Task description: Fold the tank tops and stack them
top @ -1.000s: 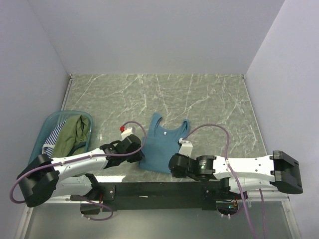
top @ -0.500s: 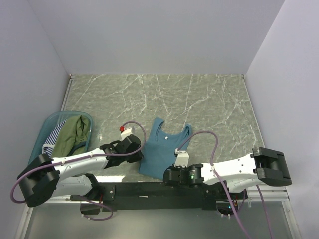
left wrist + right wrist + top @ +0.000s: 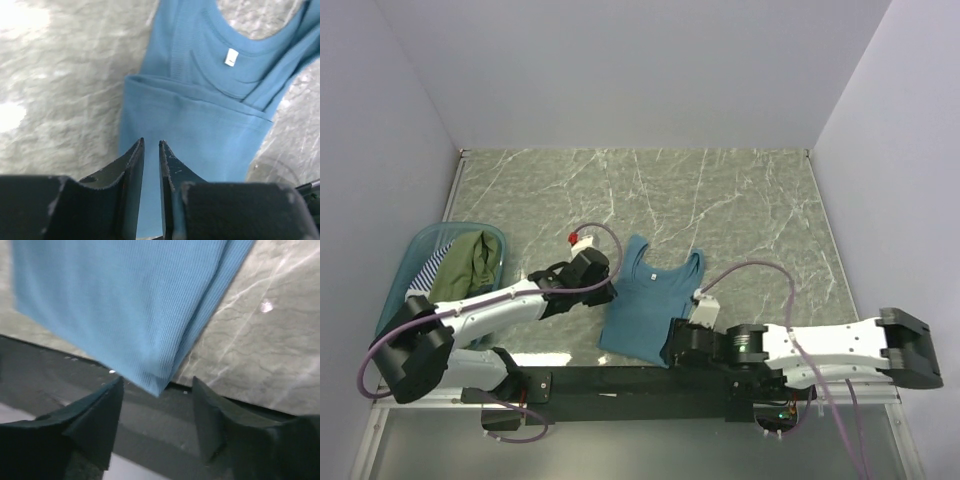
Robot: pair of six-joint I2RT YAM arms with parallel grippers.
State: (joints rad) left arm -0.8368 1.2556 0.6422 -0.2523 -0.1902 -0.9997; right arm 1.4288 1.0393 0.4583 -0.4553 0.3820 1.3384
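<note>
Since a second ago the left hand (image 3: pixel 150 145) has moved away from the near edge to the left side of the teal-blue tank top (image 3: pixel 645 300). Its fingers are drawn almost together, with nothing visibly caught between them. The right hand (image 3: pixel 157 382) has swung back to the top's near right hem corner. Its fingers are spread wide, with that corner lying between them, not gripped.

The top itself has slid a little toward the near edge. It lies at the near middle of the desk (image 3: pixel 740 200), one crosswise fold showing and the straps pointing away. Judgement: folding is at an early stage and a corner grasp is being set up.

The translucent teal tub (image 3: pixel 420 245), at the desk's left, holds the olive-green top (image 3: pixel 465 270) and the striped top (image 3: pixel 428 272), both bunched and unfolded.
</note>
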